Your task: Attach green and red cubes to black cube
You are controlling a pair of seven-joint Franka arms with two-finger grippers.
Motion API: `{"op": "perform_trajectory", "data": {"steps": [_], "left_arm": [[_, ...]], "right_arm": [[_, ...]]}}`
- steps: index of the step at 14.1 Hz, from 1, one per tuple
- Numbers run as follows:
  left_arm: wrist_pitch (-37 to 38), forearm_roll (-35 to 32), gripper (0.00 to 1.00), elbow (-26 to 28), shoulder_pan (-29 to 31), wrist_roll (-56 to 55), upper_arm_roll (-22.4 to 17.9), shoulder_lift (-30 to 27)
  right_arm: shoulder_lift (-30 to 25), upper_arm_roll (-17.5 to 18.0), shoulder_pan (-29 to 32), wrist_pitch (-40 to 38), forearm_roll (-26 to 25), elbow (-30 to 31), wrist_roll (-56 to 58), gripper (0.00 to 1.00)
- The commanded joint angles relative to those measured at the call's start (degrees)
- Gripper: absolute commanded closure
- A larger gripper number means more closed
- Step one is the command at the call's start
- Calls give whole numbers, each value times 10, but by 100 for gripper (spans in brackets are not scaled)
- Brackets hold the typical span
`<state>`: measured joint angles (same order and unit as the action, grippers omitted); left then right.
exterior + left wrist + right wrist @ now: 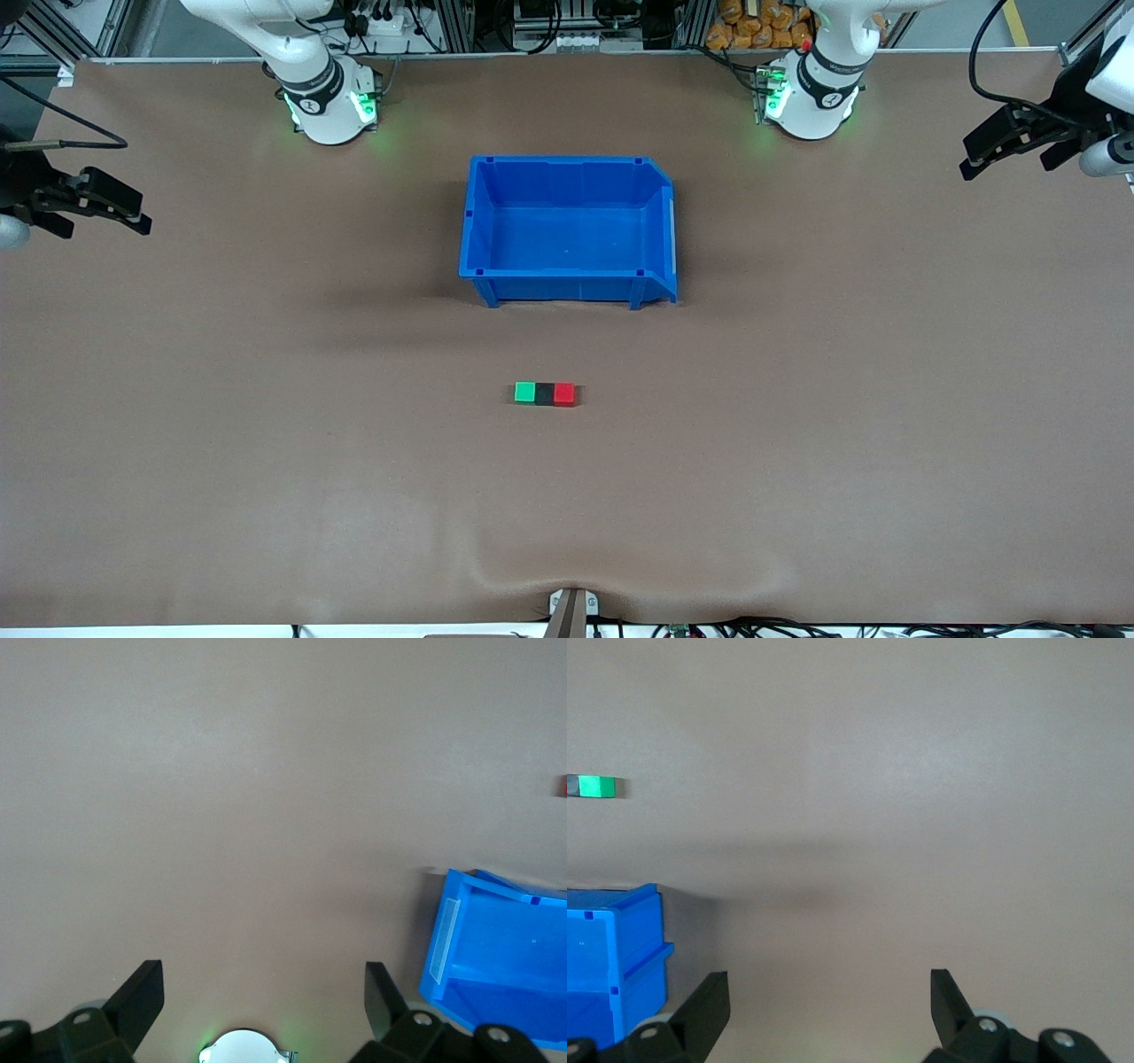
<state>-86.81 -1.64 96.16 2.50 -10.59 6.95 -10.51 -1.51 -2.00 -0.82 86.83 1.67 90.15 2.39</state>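
Near the middle of the desk point(266, 443), the green cube point(524, 392), black cube point(544, 393) and red cube point(564, 394) sit in one touching row, black between the other two, green toward the right arm's end. Farther from the front camera stands a blue bin point(567, 283). At the desk's ends, well apart from the cubes, the left hand point(1010, 146) and right hand point(97, 206) wait open, holding nothing. A red speck at the left wrist view's edge is probably the red cube.
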Motion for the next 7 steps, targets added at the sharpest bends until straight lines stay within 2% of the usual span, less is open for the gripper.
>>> {"op": "perform_trajectory", "data": {"steps": [1,7], "left_arm": [[13,2,0,-12,2,13,2,4],[26,12,0,-10,3,14,2,6]], "right_arm": [[-2,9,14,-1,3,-2,-8,0],[-2,9,14,0,3,-2,-8,0]]}}
